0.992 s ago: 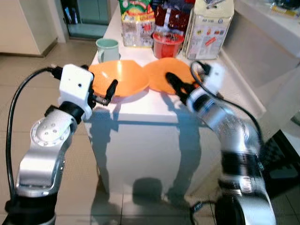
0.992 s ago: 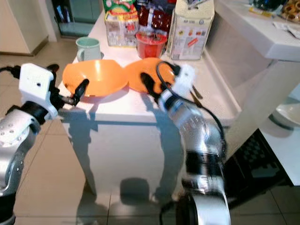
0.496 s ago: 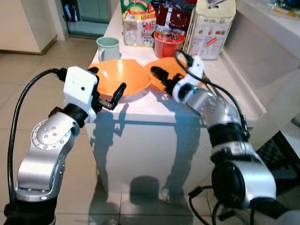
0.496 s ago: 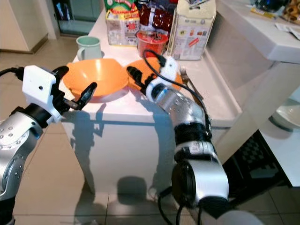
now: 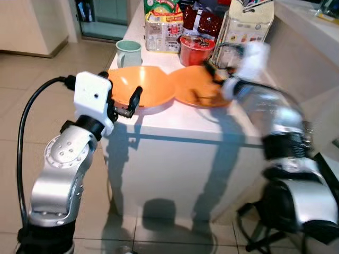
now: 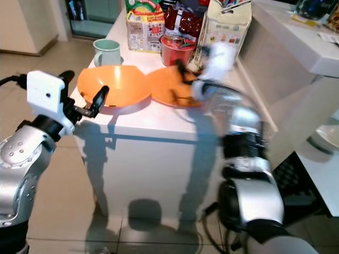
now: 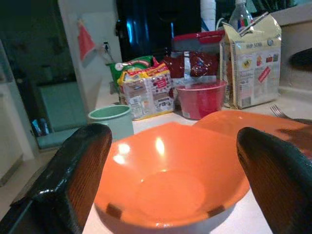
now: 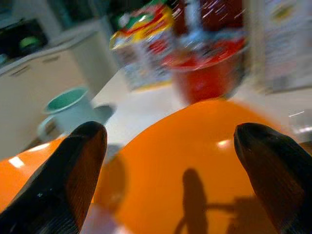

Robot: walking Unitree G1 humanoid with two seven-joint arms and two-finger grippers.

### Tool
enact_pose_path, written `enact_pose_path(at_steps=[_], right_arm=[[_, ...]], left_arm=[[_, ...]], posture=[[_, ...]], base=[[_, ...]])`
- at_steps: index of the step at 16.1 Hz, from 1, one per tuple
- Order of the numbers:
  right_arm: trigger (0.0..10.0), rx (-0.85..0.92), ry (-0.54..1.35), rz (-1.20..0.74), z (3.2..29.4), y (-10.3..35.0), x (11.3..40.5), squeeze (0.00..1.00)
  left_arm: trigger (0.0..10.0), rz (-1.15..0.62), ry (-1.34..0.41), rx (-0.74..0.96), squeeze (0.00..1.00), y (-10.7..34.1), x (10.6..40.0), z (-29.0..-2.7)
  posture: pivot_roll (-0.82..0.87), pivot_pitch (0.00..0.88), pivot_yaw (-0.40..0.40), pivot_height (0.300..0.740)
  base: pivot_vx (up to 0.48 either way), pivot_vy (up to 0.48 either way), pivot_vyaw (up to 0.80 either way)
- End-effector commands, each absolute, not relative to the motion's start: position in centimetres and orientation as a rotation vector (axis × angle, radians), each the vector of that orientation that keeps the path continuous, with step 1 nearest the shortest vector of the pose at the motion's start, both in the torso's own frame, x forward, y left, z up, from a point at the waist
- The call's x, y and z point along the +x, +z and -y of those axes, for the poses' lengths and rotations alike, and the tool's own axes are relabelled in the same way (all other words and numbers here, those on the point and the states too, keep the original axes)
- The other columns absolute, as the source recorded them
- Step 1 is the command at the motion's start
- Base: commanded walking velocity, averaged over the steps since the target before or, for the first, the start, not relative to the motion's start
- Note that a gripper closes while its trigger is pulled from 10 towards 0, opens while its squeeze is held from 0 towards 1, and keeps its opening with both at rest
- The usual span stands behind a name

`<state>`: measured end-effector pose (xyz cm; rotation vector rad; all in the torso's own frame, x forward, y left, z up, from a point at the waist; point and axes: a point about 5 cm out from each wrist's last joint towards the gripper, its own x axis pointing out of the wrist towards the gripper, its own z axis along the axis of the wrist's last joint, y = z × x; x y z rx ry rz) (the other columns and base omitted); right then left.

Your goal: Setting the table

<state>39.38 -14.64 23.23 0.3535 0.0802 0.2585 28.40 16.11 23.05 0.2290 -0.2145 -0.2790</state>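
Counter [image 5: 175, 129]: white, narrow top. Its far half carries a tall bag [image 5: 246, 24], snack packets [image 5: 163, 24] and a red tub [image 5: 197, 48]; bare surface is left only along the near edge and toward the robot's right.
Orange bowl [image 5: 143, 92]: sits at the near left corner, rim close to the counter edge. Not lifted.
Orange plate [image 5: 198, 92]: flat on the counter just beside the bowl, rims touching or overlapping.
Green mug [image 5: 128, 52]: behind the bowl, near the left edge.
Left gripper [image 5: 132, 103]: at the bowl's near rim, fingers spread wide to either side of the bowl in the wrist view, holding nothing.
Right gripper [image 8: 165, 161]: above the plate, fingers spread wide, holding nothing; heavily blurred in the head views.
Fork [image 7: 279, 111]: lies to the right of the plate.
Progress: judged early; dishes clustered, no place laid.
Clearance: open floor on the left; a second counter stands close on the right.
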Motion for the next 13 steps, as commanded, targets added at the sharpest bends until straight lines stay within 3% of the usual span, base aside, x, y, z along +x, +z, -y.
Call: enact_pose_path(at_steps=[1, 6, 7, 10, 13], right_arm=[[10.0, 0.329, 0.248, -0.109, 14.9, 22.7, 39.0, 0.0], [10.0, 0.46, 0.28, -0.161, 13.1, 21.1, 38.2, 0.0], [10.0, 0.512, 0.3, -0.201, 12.2, 20.5, 38.2, 1.0], [10.0, 0.583, 0.322, -0.252, 10.2, 20.4, 39.5, 1.0], [10.0, 0.572, 0.331, -0.221, 9.6, 21.4, 40.1, 1.0]], left_arm=[[10.0, 0.22, -0.295, 0.231, 0.0, 23.0, 28.8, -15.4], [10.0, 0.239, -0.288, 0.231, 0.0, 23.4, 29.4, -15.1], [10.0, 0.24, -0.295, 0.241, 0.0, 23.4, 29.4, -15.3], [10.0, 0.203, -0.386, 0.293, 0.0, 22.8, 28.5, -15.6], [10.0, 0.215, -0.33, 0.302, 0.0, 23.3, 28.1, -16.4]], posture=[[0.0, 0.0, -0.078, 0.74], [-0.01, 0.0, -0.059, 0.74], [0.0, 0.0, -0.063, 0.74], [0.04, 0.0, -0.09, 0.74], [0.08, 0.0, -0.126, 0.74]], base=[[0.0, 0.0, 0.0], [0.0, 0.0, 0.0], [0.0, 0.0, 0.0], [0.0, 0.0, 0.0], [0.0, 0.0, 0.0]])
